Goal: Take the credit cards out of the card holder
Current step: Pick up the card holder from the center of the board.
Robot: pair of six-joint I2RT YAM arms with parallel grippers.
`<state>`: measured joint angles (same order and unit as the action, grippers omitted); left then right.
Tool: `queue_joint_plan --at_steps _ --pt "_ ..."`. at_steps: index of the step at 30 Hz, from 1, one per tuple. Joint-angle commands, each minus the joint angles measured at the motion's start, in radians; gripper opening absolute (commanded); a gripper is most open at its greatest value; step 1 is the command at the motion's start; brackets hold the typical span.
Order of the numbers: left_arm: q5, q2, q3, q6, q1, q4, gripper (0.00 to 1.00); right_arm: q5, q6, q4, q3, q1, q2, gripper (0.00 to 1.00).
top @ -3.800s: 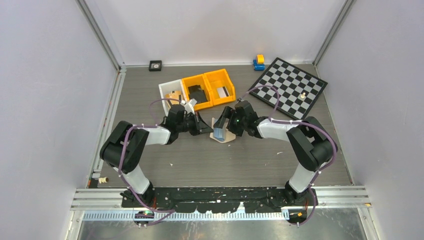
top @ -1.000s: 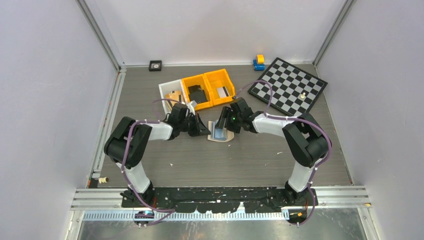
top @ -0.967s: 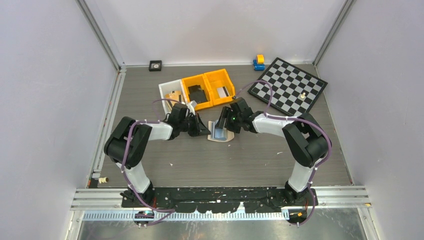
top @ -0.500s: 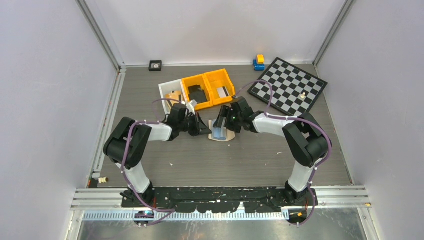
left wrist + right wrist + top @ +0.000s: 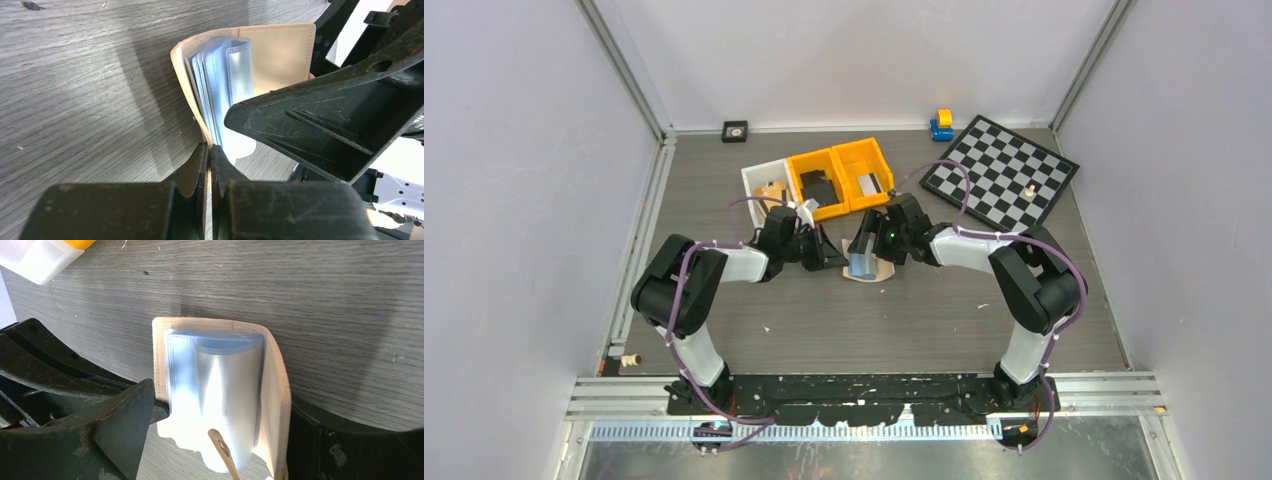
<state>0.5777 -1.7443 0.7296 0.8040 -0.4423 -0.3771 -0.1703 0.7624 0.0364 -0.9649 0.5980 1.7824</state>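
The beige card holder (image 5: 865, 276) lies open at mid-table, its clear sleeves (image 5: 220, 380) fanned upward. My left gripper (image 5: 210, 152) is shut on the edge of the holder's left cover (image 5: 186, 80). My right gripper (image 5: 225, 407) stands open, one finger on each side of the holder, and the sleeves rise between them. The sleeves look silvery. I see no credit cards inside them. A light card with a dark stripe (image 5: 871, 183) lies in the right orange bin (image 5: 864, 151).
Behind the holder, a white bin (image 5: 754, 180) and a second orange bin (image 5: 808, 161) stand in a row with the card's bin. A chessboard (image 5: 1004, 175) lies at the back right, with a blue and yellow toy (image 5: 942, 124) near it.
My right gripper's fingers are still spread wide around the holder. The sleeves stand slightly more upright. The left gripper keeps its pinch in place.
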Motion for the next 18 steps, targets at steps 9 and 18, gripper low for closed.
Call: queue_joint_plan --at_steps 9,18 --pt "0.036 0.020 0.008 -0.001 -0.004 -0.022 0.00 0.003 -0.017 -0.011 -0.013 0.006 0.038 0.81" --pt "0.036 0.020 0.007 -0.002 -0.004 -0.022 0.00 0.033 -0.063 -0.119 -0.075 0.019 0.077 0.76"
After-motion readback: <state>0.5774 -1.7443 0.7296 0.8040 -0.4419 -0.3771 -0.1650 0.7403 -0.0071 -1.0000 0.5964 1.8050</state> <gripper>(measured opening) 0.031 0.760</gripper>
